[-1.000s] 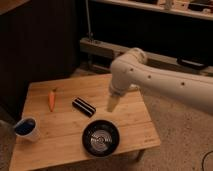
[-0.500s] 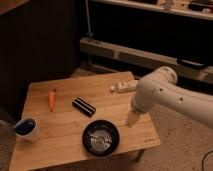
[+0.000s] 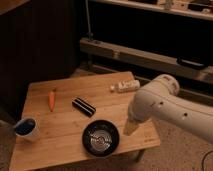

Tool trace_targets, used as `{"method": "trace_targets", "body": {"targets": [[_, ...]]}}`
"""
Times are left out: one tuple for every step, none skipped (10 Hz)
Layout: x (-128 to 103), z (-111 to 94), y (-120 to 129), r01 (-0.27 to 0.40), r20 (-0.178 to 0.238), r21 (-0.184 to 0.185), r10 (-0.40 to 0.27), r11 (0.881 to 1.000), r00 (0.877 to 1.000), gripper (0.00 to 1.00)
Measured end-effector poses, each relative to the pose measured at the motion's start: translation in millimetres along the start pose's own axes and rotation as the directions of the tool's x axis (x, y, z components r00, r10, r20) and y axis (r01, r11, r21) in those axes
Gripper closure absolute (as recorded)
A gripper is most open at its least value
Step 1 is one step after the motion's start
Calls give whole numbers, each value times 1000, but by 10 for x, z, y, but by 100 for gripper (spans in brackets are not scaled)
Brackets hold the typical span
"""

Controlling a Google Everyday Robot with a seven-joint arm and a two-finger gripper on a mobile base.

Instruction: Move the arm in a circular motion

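Note:
My big glossy white arm [image 3: 165,107] comes in from the right, its rounded segments dotted with small dark holes. It bends down to a small pale gripper [image 3: 131,126] that hangs over the right front part of the wooden table [image 3: 60,125], just right of a black bowl [image 3: 101,138]. The gripper holds nothing that I can see.
On the table lie an orange carrot [image 3: 51,99] at the left, a black oblong object [image 3: 84,107] in the middle, a pale bottle [image 3: 125,86] at the far right edge and a blue-and-white mug [image 3: 26,128] at the front left corner. A dark shelf unit [image 3: 150,50] stands behind.
The arm has swung from over the table's middle rightward and toward the front edge; the gripper now hangs beside the black bowl. The objects on the table have not moved.

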Motion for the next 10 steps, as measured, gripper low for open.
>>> {"method": "trace_targets", "body": {"targets": [[-381, -28, 100, 54, 25, 2, -54, 999, 998, 20], [-613, -49, 159, 92, 41, 7, -92, 996, 995, 20], [-851, -74, 220, 133, 59, 12, -133, 991, 989, 20], [-1254, -124, 321, 201, 92, 22, -202, 979, 975, 20], [-1538, -167, 387, 249, 116, 31, -251, 968, 961, 20], [-1801, -211, 440, 291, 139, 40, -294, 956, 946, 20], [-2148, -257, 486, 341, 169, 54, -345, 938, 923, 20], [-2367, -277, 485, 369, 185, 63, -374, 927, 909, 20], [-2620, -292, 450, 395, 200, 77, -402, 915, 893, 20], [-2862, -270, 379, 406, 206, 88, -415, 910, 886, 20]]}}
